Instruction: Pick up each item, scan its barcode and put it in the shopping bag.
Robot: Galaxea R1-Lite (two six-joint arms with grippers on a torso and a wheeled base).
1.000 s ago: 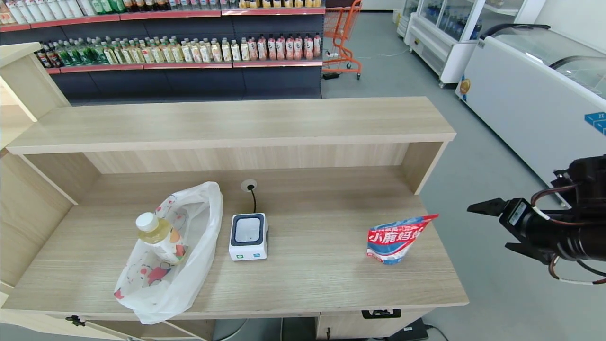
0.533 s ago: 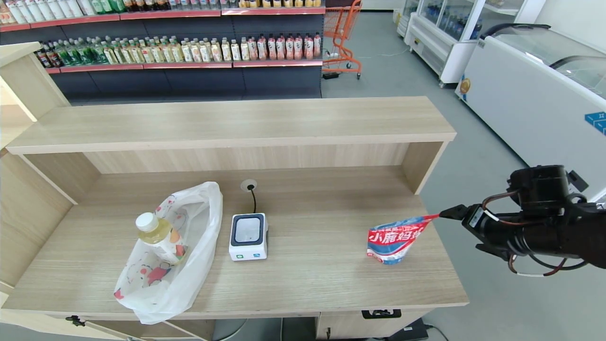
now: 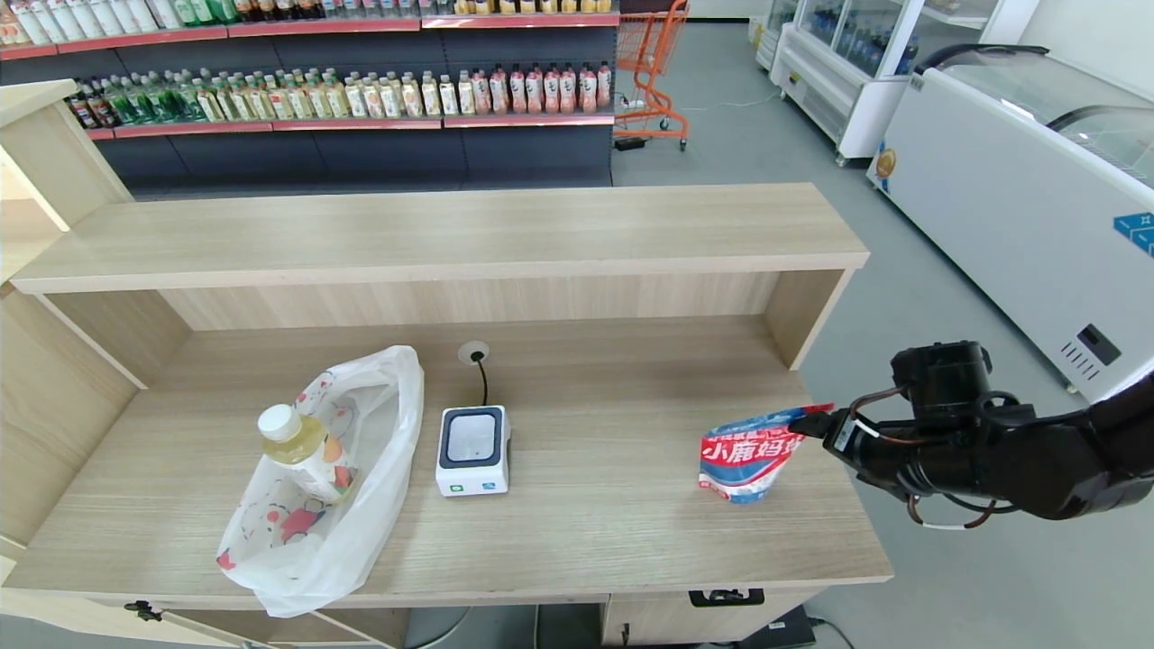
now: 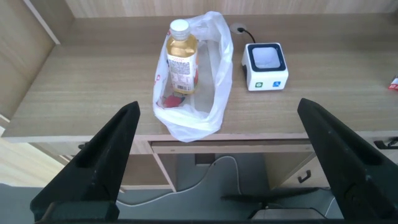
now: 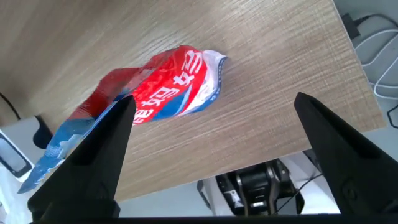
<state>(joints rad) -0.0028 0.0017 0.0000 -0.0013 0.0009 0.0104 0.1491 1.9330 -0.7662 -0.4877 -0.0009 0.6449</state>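
Note:
A red, white and blue snack pouch (image 3: 748, 455) stands near the right end of the wooden counter (image 3: 595, 532); it also shows as the pouch (image 5: 168, 93) in the right wrist view. My right gripper (image 3: 814, 431) is at the pouch's upper right corner, open, with one finger (image 5: 93, 162) against the pouch's top edge and the other finger (image 5: 336, 155) off to the side. The white shopping bag (image 3: 343, 505) lies at the counter's left with a yellow drink bottle (image 3: 293, 442) in it. Between them sits the barcode scanner (image 3: 472, 449). My left gripper (image 4: 219, 107) hangs open before the counter's front edge, nothing in it.
A raised wooden shelf (image 3: 442, 234) runs along the back of the counter, with side walls at both ends. The scanner's cable (image 3: 482, 374) runs to a hole at the back. The counter's right edge (image 3: 861, 505) lies just under my right arm.
My right arm has swung left from beyond the counter's right end to the pouch's top corner. The pouch, bag and scanner have stayed put.

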